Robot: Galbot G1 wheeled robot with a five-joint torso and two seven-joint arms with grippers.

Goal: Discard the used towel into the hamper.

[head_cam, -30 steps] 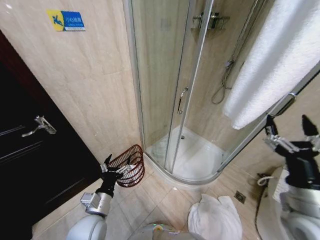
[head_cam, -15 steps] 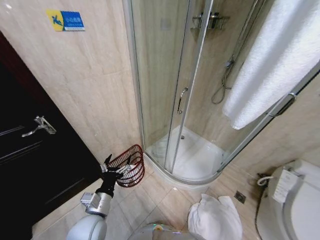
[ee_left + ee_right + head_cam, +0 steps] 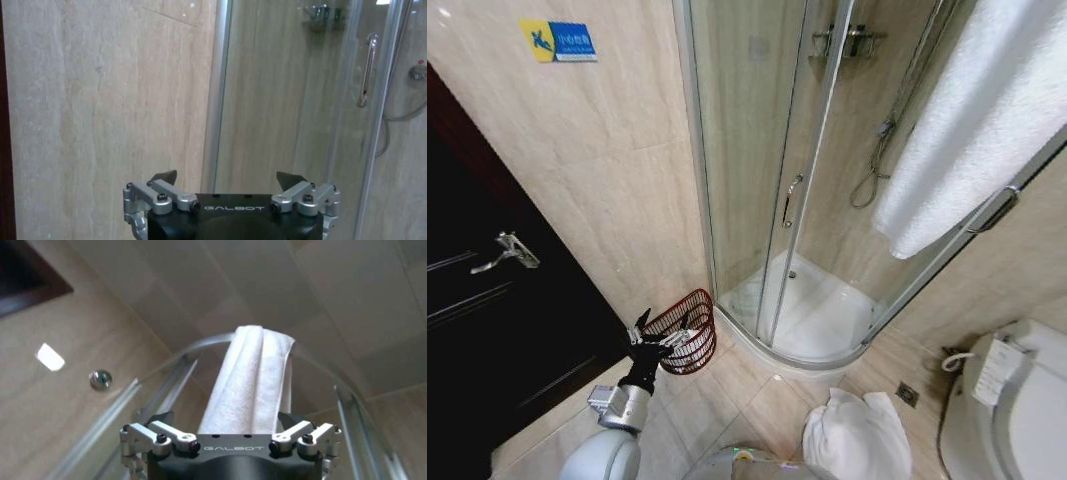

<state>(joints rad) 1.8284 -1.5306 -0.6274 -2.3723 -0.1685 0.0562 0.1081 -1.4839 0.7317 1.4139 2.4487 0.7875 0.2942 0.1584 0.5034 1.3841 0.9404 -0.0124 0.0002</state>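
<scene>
Nearest in the head view, low at the centre-right: a crumpled white cloth towel [image 3: 857, 438] heaped on the beige tiled floor [image 3: 767, 400], just beside the white toilet [image 3: 1017, 410] at the right edge. At lower left: the left gripper [image 3: 663, 330], raised on its grey arm, fingers [image 3: 641, 319] spread open and empty, overlapping the near side of the small round dark red-brown wire hamper [image 3: 689, 326]. Hamper standing on the floor against the beige tiled wall [image 3: 617, 170], just beside the curved base of the glass shower enclosure [image 3: 767, 180] and near the dark wooden door [image 3: 487, 300] with its metal lever handle [image 3: 512, 250]. Hamper and heaped towel well apart on the floor.

Farther off: a white shower tray [image 3: 812, 315] behind the glass, a shower hose [image 3: 872, 165] hanging on the back wall, and a long white towel [image 3: 977, 120] draped over the enclosure's top rail at upper right. High on the wall at left, a blue and yellow sign [image 3: 559, 41].

Left wrist view: left gripper [image 3: 227, 176] with both dark fingers [image 3: 165, 176] parted, nothing between, facing the tiled wall [image 3: 107, 100] and the shower door's chrome handle [image 3: 365, 70].

Right wrist view: right gripper [image 3: 225, 416] pointing up, fingers [image 3: 289, 418] open wide and empty, the draped white towel [image 3: 253, 377] well beyond, hanging over the curved rail.
</scene>
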